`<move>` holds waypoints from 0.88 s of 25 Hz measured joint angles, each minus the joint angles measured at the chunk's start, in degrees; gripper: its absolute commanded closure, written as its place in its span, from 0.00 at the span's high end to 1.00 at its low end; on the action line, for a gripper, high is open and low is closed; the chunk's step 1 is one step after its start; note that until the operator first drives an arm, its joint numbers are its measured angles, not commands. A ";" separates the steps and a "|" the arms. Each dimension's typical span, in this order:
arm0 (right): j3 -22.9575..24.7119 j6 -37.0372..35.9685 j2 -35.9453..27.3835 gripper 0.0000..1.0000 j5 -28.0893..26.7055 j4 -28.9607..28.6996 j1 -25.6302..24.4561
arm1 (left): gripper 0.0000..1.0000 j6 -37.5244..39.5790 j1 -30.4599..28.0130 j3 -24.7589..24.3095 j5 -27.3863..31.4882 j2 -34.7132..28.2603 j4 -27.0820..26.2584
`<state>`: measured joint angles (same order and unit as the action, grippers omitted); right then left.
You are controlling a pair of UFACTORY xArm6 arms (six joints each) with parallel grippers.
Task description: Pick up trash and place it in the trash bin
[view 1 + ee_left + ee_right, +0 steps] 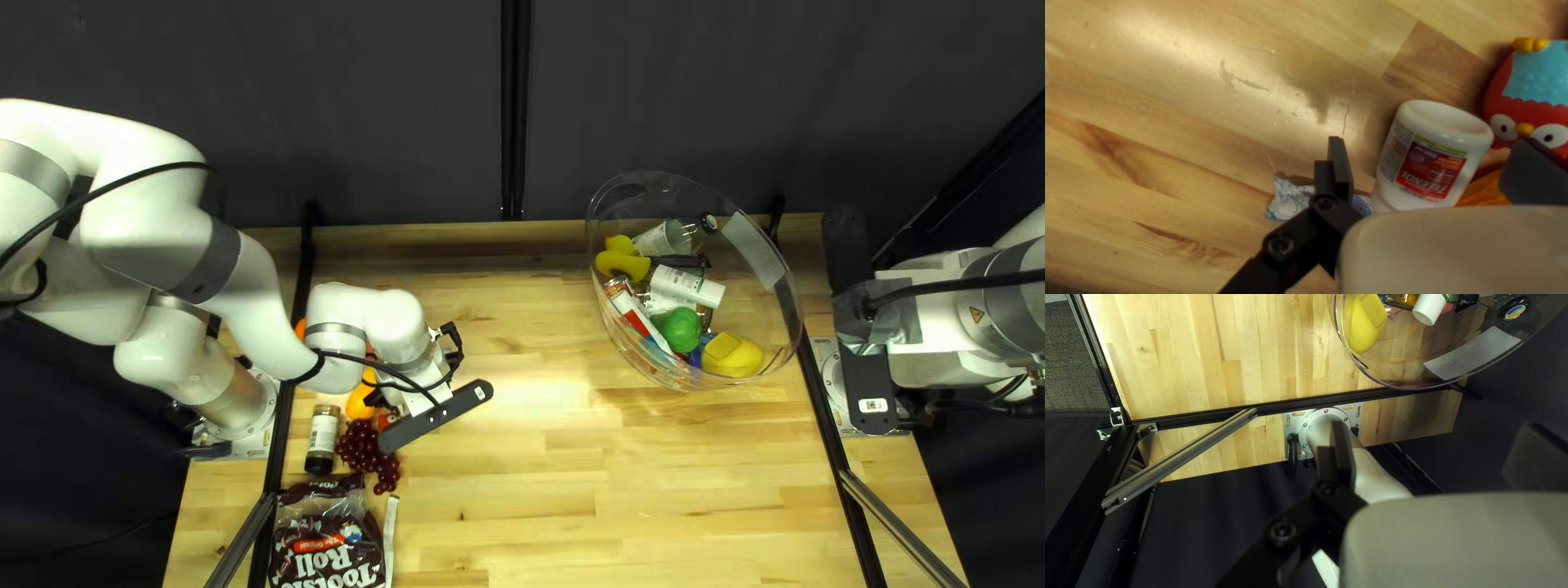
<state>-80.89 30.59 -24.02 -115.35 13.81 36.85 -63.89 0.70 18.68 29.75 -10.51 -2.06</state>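
I hold my left gripper (419, 402) spread above a crumpled wrapper (1288, 200), its middle hidden by one finger, and a white bottle (1426, 158), one end covered by my mount, beside a cut-off red toy (1500, 109). My right gripper (925, 354) is spread too, its fingertips hidden from above, near the clear trash bin (767, 321) of mixed items.

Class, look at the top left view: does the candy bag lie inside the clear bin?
No, the candy bag lies on the wooden table, well apart from the clear bin.
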 measured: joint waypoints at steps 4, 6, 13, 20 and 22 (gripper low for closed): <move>0.00 0.00 0.00 1.00 0.00 0.00 0.00 | 0.93 -0.71 0.33 -0.10 -0.34 0.40 -0.33; 0.00 0.00 0.00 1.00 0.00 0.00 0.00 | 0.85 -1.09 0.29 0.18 -0.37 0.87 -0.53; 0.00 0.00 0.00 1.00 0.00 0.00 0.00 | 0.00 -2.92 0.78 0.61 -0.51 2.04 -1.31; 0.00 0.00 0.00 1.00 0.00 0.00 0.00 | 0.00 0.03 0.38 4.43 3.46 0.64 1.75; 0.00 0.00 0.00 1.00 0.00 0.00 0.00 | 0.00 3.22 -0.36 7.55 4.93 0.63 4.25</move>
<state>-80.89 30.59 -24.02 -115.35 13.81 36.85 -60.66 0.34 26.23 34.68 -9.87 2.19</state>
